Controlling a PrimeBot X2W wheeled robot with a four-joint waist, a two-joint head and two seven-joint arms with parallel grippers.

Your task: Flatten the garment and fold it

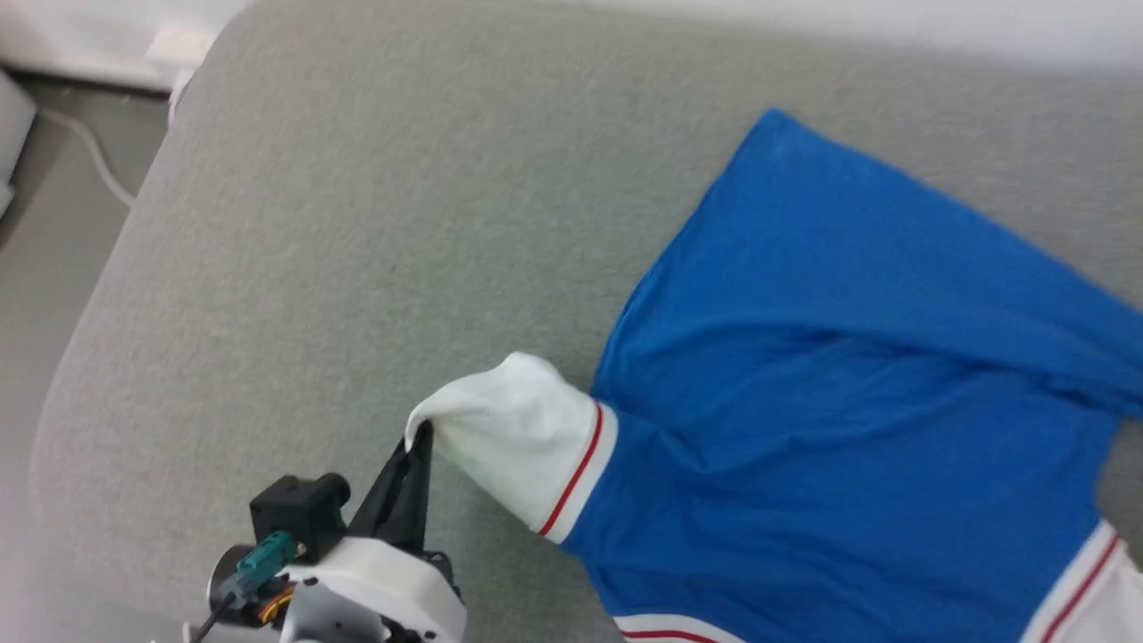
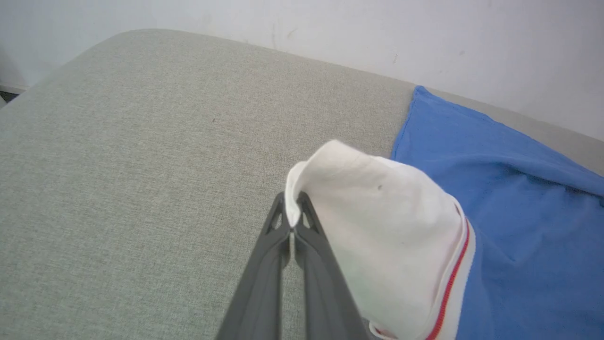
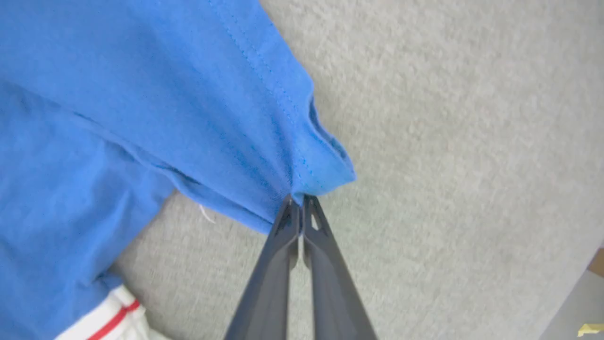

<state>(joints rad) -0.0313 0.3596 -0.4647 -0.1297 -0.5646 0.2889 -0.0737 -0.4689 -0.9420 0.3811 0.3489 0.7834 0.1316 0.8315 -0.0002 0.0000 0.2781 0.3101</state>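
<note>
The grey fabric-covered surface (image 1: 357,223) had a rounded far-left corner, and a wide bare stretch ran from its left edge to the garment. Beyond that edge was floor (image 1: 54,268) with a white cable (image 1: 89,152); a pale wall (image 2: 377,33) stood behind the far edge. The bright blue short-sleeved jersey with white, red-striped sleeves (image 1: 804,402) lay rumpled on the right part, one blue corner reaching toward the far edge. The left gripper (image 1: 418,438) (image 2: 292,208) was clamped on the rim of a white sleeve (image 1: 513,438), pulled up into a cone. The right gripper (image 3: 301,200) pinched the stitched blue hem, folds bunching at its tips.
</note>
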